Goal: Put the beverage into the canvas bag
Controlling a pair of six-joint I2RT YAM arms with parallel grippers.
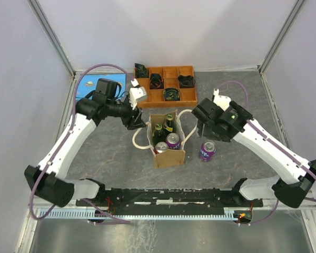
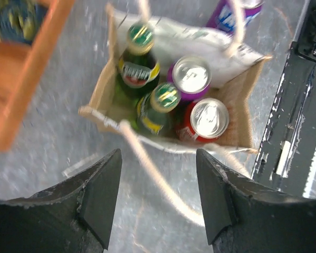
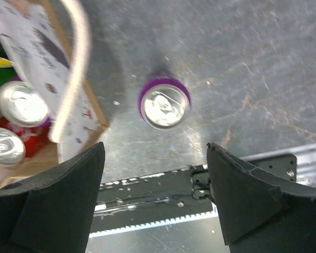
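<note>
The can (image 3: 164, 105) stands upright on the table just right of the bag (image 1: 168, 157), not touching it, its long axis vertical. The right gripper (image 3: 154, 150) hangs above it, jaws apart and empty, so this arm is nearer (the left gripper (image 2: 158, 158), also spread and empty, is over the bag's other side).

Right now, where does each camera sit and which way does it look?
Top external: above and behind, looking down at the table; both arms show.
Left wrist: above the canvas bag, looking in; open left gripper shows.
Right wrist: looking down at the purple can beside the bag; open right gripper shows.
Shared: both wrist views show the bag's red can.
</note>
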